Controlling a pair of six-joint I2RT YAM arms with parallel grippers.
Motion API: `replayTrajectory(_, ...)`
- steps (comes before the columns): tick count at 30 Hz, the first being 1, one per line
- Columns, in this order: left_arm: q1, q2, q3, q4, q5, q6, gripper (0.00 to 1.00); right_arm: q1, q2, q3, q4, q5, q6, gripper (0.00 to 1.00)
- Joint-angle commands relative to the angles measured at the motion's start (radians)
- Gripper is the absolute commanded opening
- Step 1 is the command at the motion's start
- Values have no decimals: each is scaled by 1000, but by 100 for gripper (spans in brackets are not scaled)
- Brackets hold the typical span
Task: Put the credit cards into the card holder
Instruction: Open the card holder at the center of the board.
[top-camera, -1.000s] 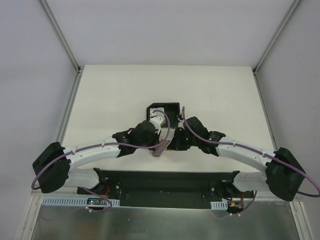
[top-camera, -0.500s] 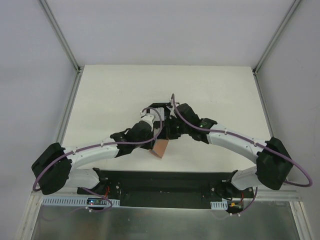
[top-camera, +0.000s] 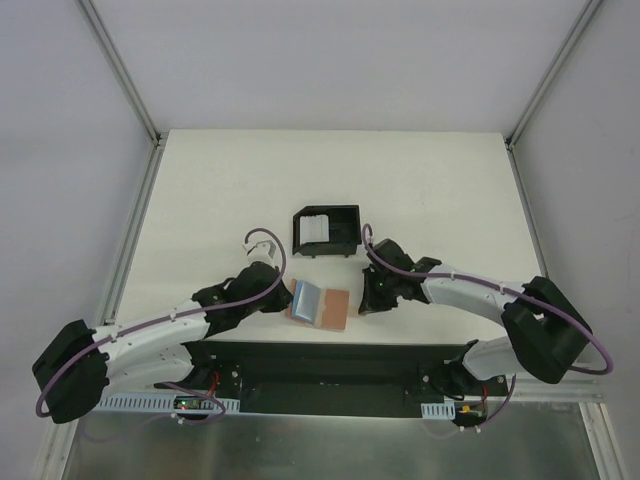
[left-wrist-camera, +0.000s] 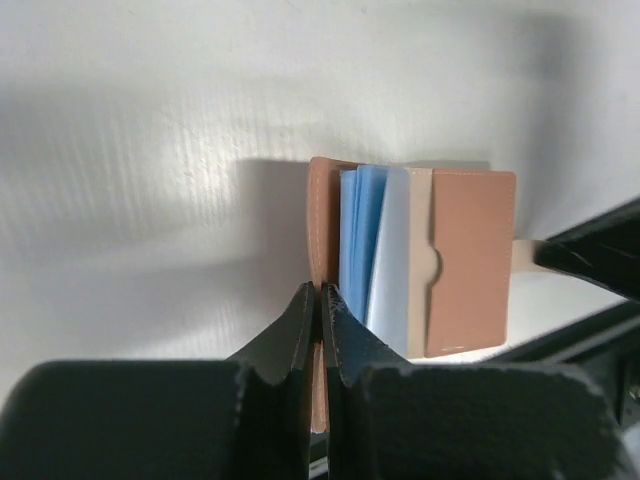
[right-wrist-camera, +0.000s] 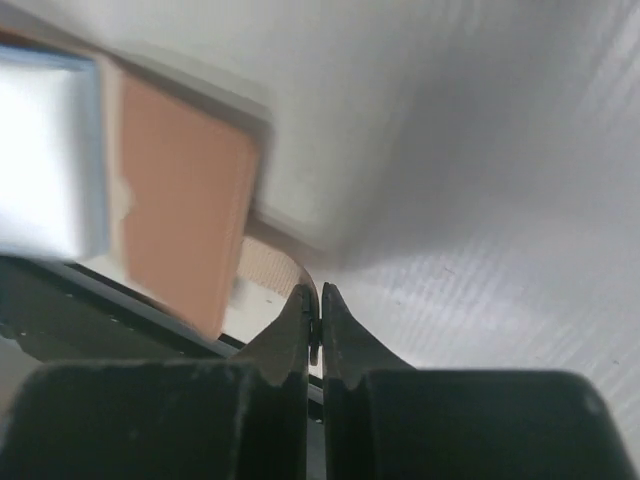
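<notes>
The tan leather card holder (top-camera: 334, 308) lies spread open near the table's front edge. Light blue cards (top-camera: 306, 298) stand in its left half. In the left wrist view the blue cards (left-wrist-camera: 360, 235) and a pale card (left-wrist-camera: 392, 265) sit between the left flap and the right pocket (left-wrist-camera: 470, 260). My left gripper (top-camera: 288, 298) is shut on the holder's left flap (left-wrist-camera: 321, 225). My right gripper (top-camera: 357, 300) is shut on the snap tab (right-wrist-camera: 272, 262) at the holder's right edge (right-wrist-camera: 185, 210). More white cards (top-camera: 315, 229) lie in the black box.
A black open-sided plastic box (top-camera: 343, 217) stands just behind the holder at mid table. The black base rail (top-camera: 330, 358) of the arms runs along the near edge, close to the holder.
Both grippers have drawn back from the black box toward the near edge. The holder, folded up between them before, now lies spread open with the blue cards showing.
</notes>
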Motion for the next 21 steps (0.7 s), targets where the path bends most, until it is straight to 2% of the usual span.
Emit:
replayTrajectory(1,1,-130,-48,-9,22,-68,0,-17,-10,-55,-24,55,17,0)
replayTrajectory(5,1,-138,-72,-6,10,-46,0,-24,100,-28,4,115,-31,0)
replayTrajectory(8,0,-113,-63,-4,42,-39,0,-22,174,35,-25,106,-47,6)
replayTrajectory(12,0,-104,-77,-6,8,-55,0,-22,127,79,-24,110,-49,15)
replayTrajectory(18,-2,-115,-100,-7,-2,-92,0,-22,47,119,-56,105,-14,37)
replayTrajectory(21,0,-133,-98,-7,-7,-90,0,-17,-10,130,-59,113,12,41)
